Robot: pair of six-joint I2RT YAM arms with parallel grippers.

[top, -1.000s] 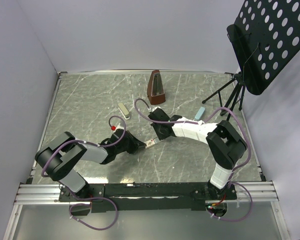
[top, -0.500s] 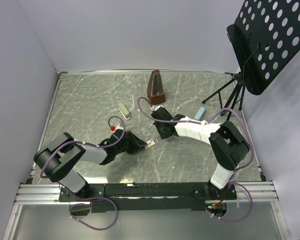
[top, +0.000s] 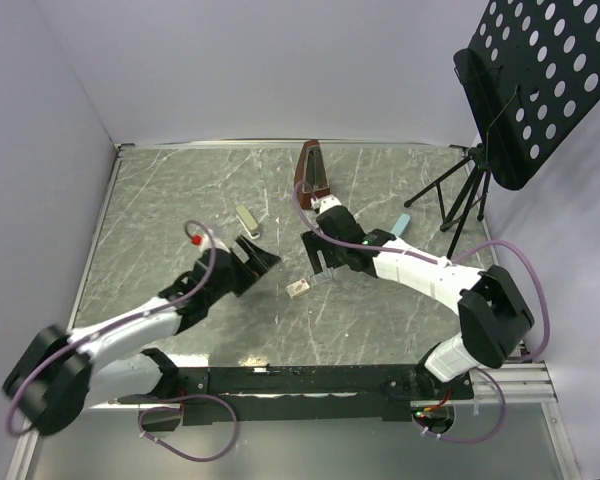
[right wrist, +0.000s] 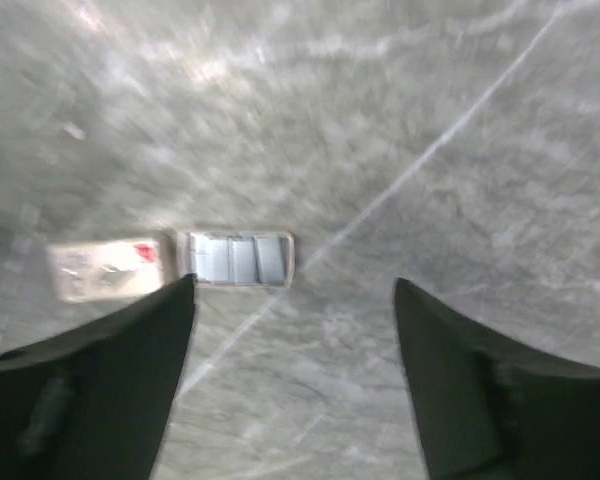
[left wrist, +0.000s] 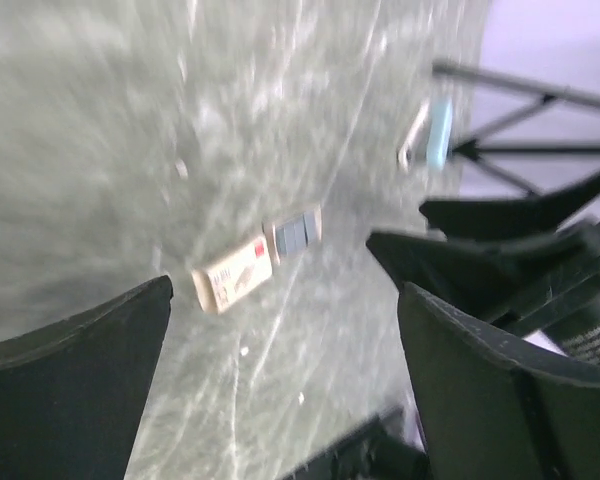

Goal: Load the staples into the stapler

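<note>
The staples box (top: 298, 289) lies flat on the marble table between my two grippers, touched by neither. Its cream sleeve with red print (left wrist: 232, 277) is slid fully off the tray of grey staples (left wrist: 295, 231); the right wrist view shows the sleeve (right wrist: 105, 268) and the tray (right wrist: 238, 258) too. My left gripper (top: 263, 260) (left wrist: 284, 287) is open, just left of the box. My right gripper (top: 318, 270) (right wrist: 294, 282) is open, just above it. Two small stapler-shaped things lie apart: a cream one (top: 247, 221) and a light blue one (top: 400, 226) (left wrist: 435, 135).
A brown metronome (top: 313, 175) stands at the back centre. A black perforated music stand (top: 535, 80) rises at the back right, its tripod legs (top: 458, 195) spread on the table near the light blue thing. Walls close off the left side and the back.
Both grippers have opened and let go of the box, which now lies on the table. The left arm has drawn back to the left; the right gripper has lifted away toward the back.
</note>
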